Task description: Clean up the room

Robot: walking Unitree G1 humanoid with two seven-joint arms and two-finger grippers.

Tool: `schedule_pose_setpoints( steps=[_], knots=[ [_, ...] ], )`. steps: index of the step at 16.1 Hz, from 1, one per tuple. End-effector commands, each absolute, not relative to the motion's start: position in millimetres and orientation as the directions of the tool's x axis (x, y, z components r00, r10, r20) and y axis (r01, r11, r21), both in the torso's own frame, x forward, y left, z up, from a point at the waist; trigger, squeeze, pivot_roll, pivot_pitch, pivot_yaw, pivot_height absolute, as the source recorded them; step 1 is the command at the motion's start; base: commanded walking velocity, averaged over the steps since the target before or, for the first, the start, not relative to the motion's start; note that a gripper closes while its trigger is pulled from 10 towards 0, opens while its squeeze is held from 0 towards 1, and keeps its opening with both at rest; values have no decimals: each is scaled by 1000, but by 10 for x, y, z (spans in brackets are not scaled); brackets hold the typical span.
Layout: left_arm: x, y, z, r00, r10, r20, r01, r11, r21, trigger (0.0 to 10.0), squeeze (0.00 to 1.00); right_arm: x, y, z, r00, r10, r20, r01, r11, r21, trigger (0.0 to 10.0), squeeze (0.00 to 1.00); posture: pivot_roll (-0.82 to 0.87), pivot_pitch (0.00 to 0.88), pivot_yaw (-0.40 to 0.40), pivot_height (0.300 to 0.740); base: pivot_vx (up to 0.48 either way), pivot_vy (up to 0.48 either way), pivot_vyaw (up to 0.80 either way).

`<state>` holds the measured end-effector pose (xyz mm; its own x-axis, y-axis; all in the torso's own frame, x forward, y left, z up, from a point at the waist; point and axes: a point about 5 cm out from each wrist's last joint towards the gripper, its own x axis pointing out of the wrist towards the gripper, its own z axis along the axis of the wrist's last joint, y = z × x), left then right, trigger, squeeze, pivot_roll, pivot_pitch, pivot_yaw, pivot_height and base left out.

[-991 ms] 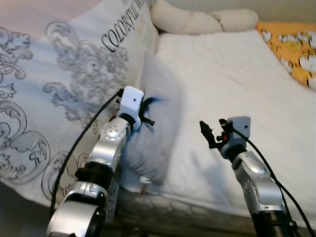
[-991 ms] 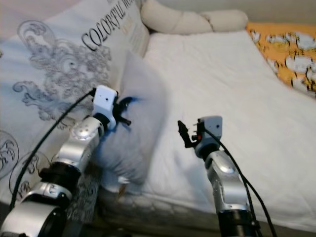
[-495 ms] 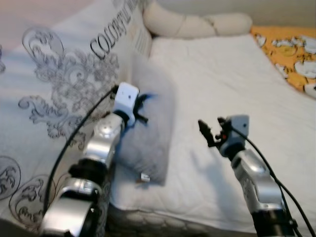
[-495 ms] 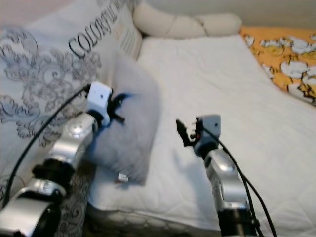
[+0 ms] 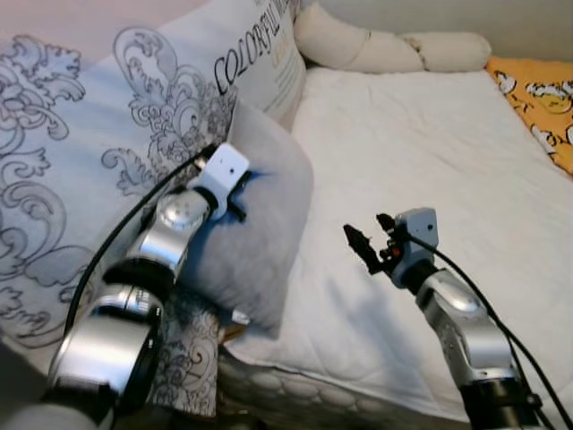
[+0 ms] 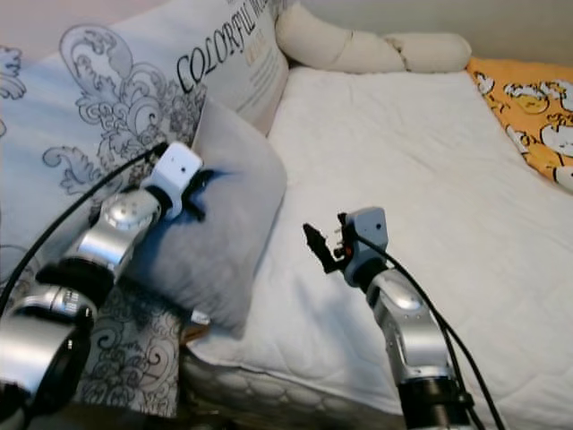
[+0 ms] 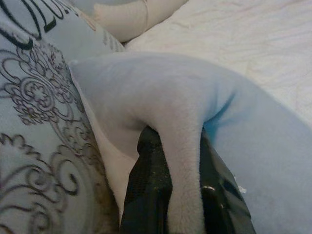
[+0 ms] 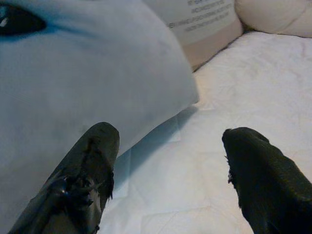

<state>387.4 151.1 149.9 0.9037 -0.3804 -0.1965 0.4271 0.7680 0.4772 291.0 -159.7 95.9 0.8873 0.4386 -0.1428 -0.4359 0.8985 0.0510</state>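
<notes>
Left end effector [image 7: 175, 190]: its two black fingers [image 7: 148, 190] are pinched on a fold of the grey pillow [image 5: 255, 233], the fabric pressed up between them, as the left wrist view shows. The grey pillow stands tilted at the left side of the bed [image 5: 421, 134], its upper corner raised, leaning against the large patterned cushion [image 5: 81, 170] printed with grey scrollwork and the word "COLORFUL". Its lower edge rests on the white quilted bed cover, with a small tag [image 5: 240, 316] at the bottom corner.

Compared with one second ago, the head camera has shifted, so the whole scene is reframed; the left end effector keeps its pinch on the same fold, and the pillow now stands more upright and sharper in outline.

Right end effector [image 5: 367, 242]: held above the white cover, just right of the grey pillow and apart from it, fingers spread with nothing between them. In the right wrist view the two fingertips [image 8: 92, 146] frame bare cover, with the pillow's edge close ahead. It has moved left relative to the bed, towards the pillow.

Surroundings: a long cream bolster [image 5: 385, 49] lies across the head of the bed; an orange patterned sheet [image 5: 537, 90] covers the far right. A black cable [image 5: 134, 228] runs along the left arm.
</notes>
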Motion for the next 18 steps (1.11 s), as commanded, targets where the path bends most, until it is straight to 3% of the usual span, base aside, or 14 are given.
schedule_pose_setpoints(
  steps=[1, 8, 10, 12, 13, 18],
  knots=[
    [3957, 1494, 1723, 919, -376, -120, 381, 769, 513, 10000, 0, 2903, -1583, 1011, 872, 470, -138, -471, 882, 26, 10000, 0, 7, 0, 78, 740, 0, 0, 0],
    [3999, 1464, 1659, 917, -349, -194, 385, 649, 656, 10000, 0, 2722, -1530, 1067, 763, 638, -107, -638, 769, 32, 10000, 0, -18, 0, 97, 740, 0, 0, 0],
    [3991, 1496, 1606, 921, -319, -223, 378, 592, 712, 10000, 0, 2571, -1575, 1212, 664, 748, -8, -741, 659, 131, 10000, 0, -14, 0, 92, 740, 0, 0, 0],
    [3980, 1511, 1566, 911, -320, -259, 404, 571, 715, 10000, 0, 2515, -1614, 1223, 627, 779, -12, -770, 622, 142, 10000, 0, -13, 0, 91, 740, 0, 0, 0],
    [3975, 1523, 1551, 900, -331, -285, 431, 574, 696, 10000, 1000, 2478, -1648, 1195, 602, 798, -44, -785, 601, 152, 10000, 0, -10, 0, 89, 740, 0, 0, 0],
    [4014, 1532, 1737, 903, -375, -211, 415, 628, 659, 10000, 1000, 2514, -1689, 1208, 624, 781, -35, -765, 619, 179, 10000, 0, 4, 0, 90, 740, 0, 0, 0]
  ],
)
